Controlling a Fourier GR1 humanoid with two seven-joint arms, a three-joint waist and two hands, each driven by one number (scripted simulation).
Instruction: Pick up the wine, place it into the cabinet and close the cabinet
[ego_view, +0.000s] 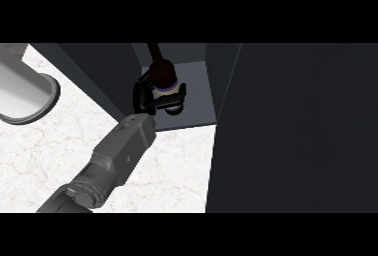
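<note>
My left hand (148, 97), fingers curled round the wine (164, 75), holds it inside the open cabinet (198, 100) at twelve o'clock, so letting go and shutting the door (295, 125) at three o'clock remain.

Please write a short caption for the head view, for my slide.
Left hand holds the wine bottle inside the open cabinet.

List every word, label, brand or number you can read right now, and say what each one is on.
No text can be read anywhere in the head view.
Wine bottle: it has a pale label band, partly covered by the fingers of the left hand, but no letters can be made out on it.
Cabinet door and counter: no markings show.
</note>
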